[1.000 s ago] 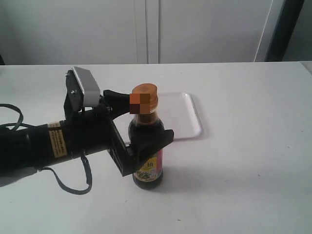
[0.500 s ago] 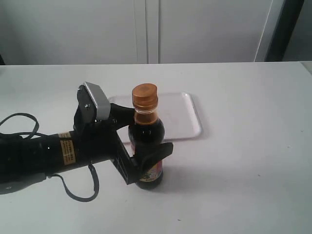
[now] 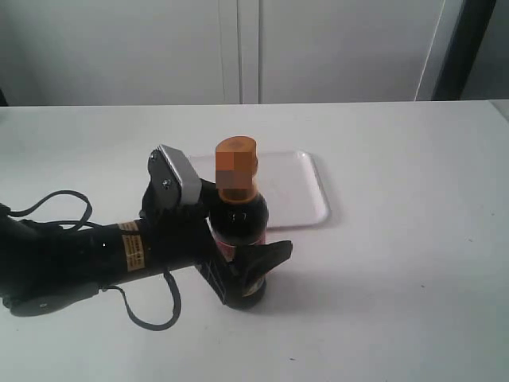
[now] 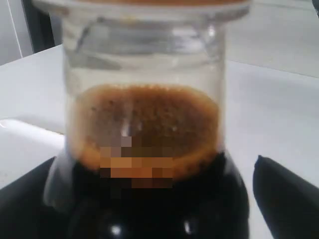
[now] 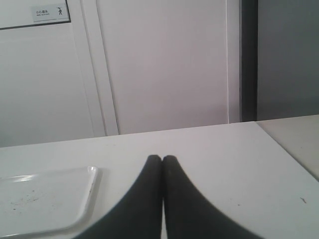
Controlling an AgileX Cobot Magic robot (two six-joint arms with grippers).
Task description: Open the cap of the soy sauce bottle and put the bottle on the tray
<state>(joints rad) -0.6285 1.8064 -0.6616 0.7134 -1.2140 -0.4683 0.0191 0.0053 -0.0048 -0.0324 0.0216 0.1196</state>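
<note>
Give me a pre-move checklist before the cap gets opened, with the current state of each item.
1. Soy sauce bottle upright on the table: ok.
2. Left gripper around the bottle's lower body: ok; fingers pressing firmly: not ok, they are still open.
3. Cap closed on the neck: ok, not opened yet.
4. Right gripper ready for the cap: not ok; its fingers are shut and it is away from the bottle.
5. Tray free to receive the bottle: ok, nothing on it.
6. Bottle on the tray: not ok; it stands in front of it.
</note>
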